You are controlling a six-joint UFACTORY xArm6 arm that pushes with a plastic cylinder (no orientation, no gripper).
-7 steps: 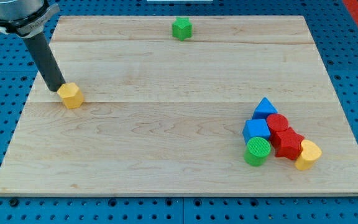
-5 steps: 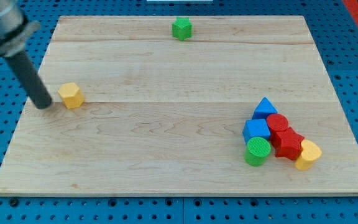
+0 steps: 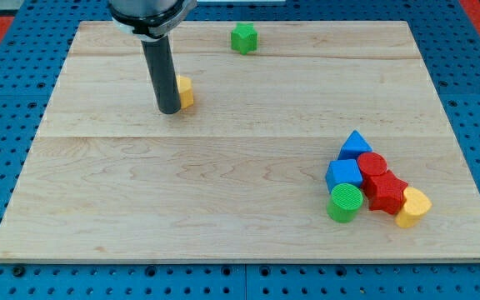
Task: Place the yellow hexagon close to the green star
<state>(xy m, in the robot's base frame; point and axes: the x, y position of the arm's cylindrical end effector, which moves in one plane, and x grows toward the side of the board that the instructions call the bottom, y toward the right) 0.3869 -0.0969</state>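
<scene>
Change: I am driving the yellow hexagon up and rightward from the board's left edge, closing on the green star.
My tip: no gripper to open or close; pressing the hexagon's left side.
Remaining: star is lying up-right, still apart.

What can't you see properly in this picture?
All in the camera view:
- The yellow hexagon: my rod covers its left part, so its full shape is hidden.
- My tip sits against the hexagon's left; whether they touch can't be told.
- The red blocks: bunched together in the cluster, shapes unclear.
- The green star: too small to make out its points.
- The arm above the rod: cut off by the view's top.
</scene>
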